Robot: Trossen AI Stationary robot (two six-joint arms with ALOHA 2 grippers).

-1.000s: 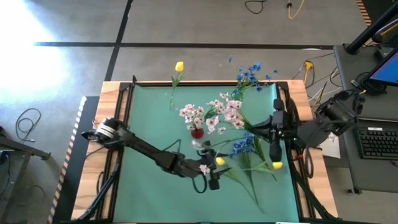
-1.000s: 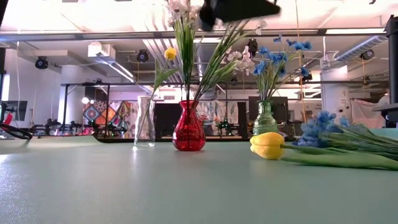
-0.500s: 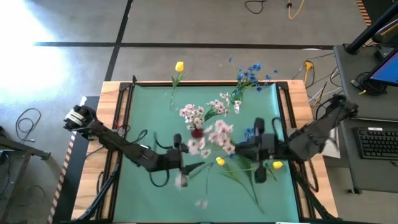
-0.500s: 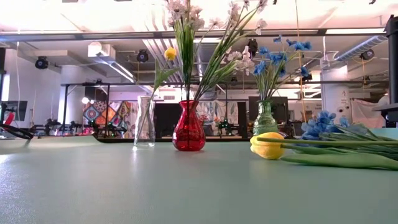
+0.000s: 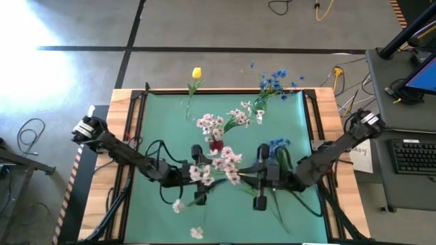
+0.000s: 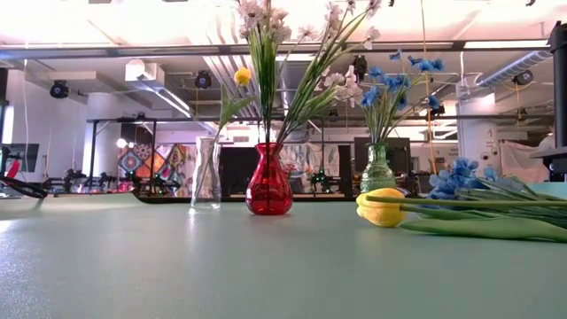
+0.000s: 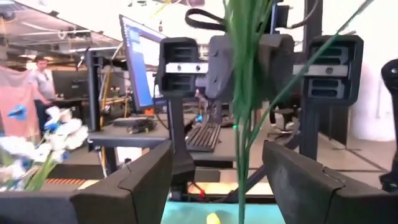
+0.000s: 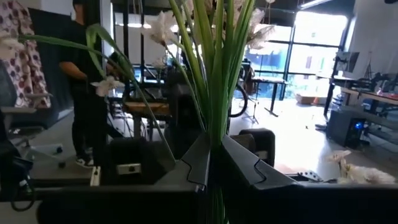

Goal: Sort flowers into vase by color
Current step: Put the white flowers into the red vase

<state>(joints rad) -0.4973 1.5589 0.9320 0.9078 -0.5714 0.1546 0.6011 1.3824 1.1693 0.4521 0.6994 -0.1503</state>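
Left claw (image 5: pixel 197 182) agape, right claw (image 5: pixel 258 185) clenched

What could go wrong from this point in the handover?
1. The right gripper is shut on the pinkish-white spray while the left gripper stands open around its stem; releasing early could drop it.
2. Loose blossoms already lie on the mat; more may shed.
3. The spray hangs beside the red vase and might topple it.
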